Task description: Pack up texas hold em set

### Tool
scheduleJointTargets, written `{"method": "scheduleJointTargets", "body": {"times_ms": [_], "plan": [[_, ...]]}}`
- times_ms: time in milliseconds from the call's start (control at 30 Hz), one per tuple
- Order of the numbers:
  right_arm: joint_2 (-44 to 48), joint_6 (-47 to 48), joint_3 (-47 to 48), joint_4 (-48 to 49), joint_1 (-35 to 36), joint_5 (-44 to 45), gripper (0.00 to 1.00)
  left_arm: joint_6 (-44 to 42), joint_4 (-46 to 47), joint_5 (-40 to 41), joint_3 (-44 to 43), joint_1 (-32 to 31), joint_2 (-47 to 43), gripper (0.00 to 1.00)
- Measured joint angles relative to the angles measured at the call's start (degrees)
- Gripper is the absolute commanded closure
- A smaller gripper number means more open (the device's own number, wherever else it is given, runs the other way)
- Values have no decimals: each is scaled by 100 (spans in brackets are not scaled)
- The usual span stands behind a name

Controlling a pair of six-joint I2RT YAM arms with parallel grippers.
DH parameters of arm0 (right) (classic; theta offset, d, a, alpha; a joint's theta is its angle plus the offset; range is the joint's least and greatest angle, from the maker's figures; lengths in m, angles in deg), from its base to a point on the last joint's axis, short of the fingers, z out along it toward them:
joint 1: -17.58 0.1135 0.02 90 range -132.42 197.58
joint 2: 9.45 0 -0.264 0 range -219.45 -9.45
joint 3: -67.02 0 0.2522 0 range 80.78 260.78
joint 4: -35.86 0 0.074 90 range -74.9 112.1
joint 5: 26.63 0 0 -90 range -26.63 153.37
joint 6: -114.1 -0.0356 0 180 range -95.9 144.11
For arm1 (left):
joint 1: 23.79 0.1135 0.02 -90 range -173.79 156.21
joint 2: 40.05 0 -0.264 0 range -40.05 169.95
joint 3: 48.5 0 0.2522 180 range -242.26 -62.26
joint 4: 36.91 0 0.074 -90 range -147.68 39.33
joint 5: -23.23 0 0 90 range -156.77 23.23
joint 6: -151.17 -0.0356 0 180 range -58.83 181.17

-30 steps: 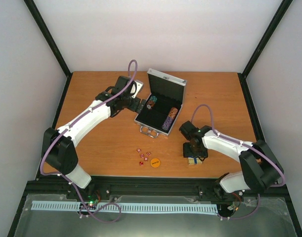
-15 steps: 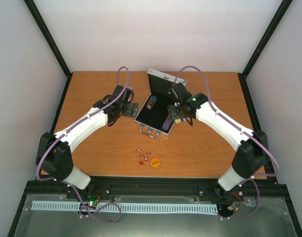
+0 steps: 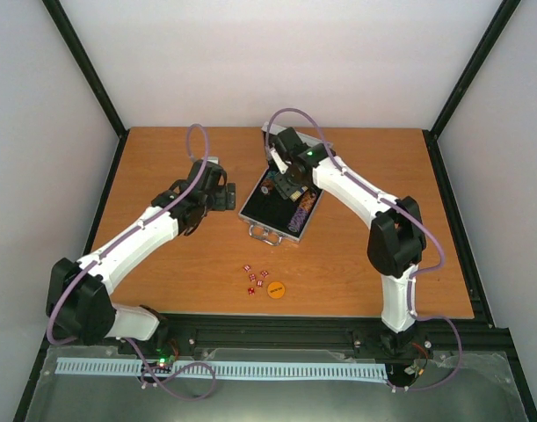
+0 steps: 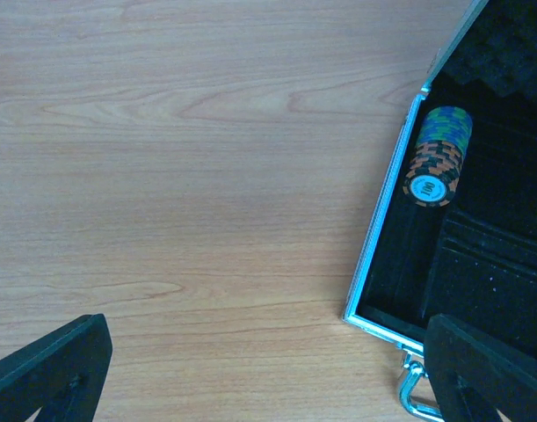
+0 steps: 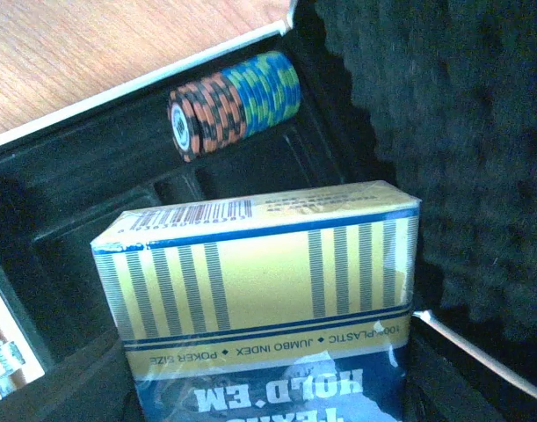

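At right gripper [image 3: 290,186]: seemingly clamped on the blue-yellow card deck [image 5: 259,281], fingers in view at both sides, mid-frame over the open aluminium case [image 3: 272,216]. If lowered skewed, could snag a compartment wall or bump the chip stack [image 5: 235,104], upper left. At left gripper [image 4: 268,356]: spread wide, beside the case.

The lower edge cuts off the card deck [image 5: 259,281].

Both arms are built from smooth white shells joined by rounded black joint housings. Along the left arm [image 3: 132,242] a thin purple cable [image 3: 198,126] is carried, standing off in a loose loop near the wrist. A second cable [image 3: 290,110] of the same purple is arched off the right arm [image 3: 349,186], where a small green light [image 3: 309,153] is lit. The left gripper [image 4: 266,352] is finished with two matt black, wedge-shaped fingers [image 4: 50,369].
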Motion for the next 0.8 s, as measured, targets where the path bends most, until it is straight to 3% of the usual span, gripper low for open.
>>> {"method": "scheduleJointTargets", "body": {"times_ms": [367,800], "plan": [[-337,1904,33,597,-46,-267,97,26,219,-13,160,9,-87,0],[-907,2651,94,876,-474,-769,97,24,319,-11,175,9,-98,0]]}}
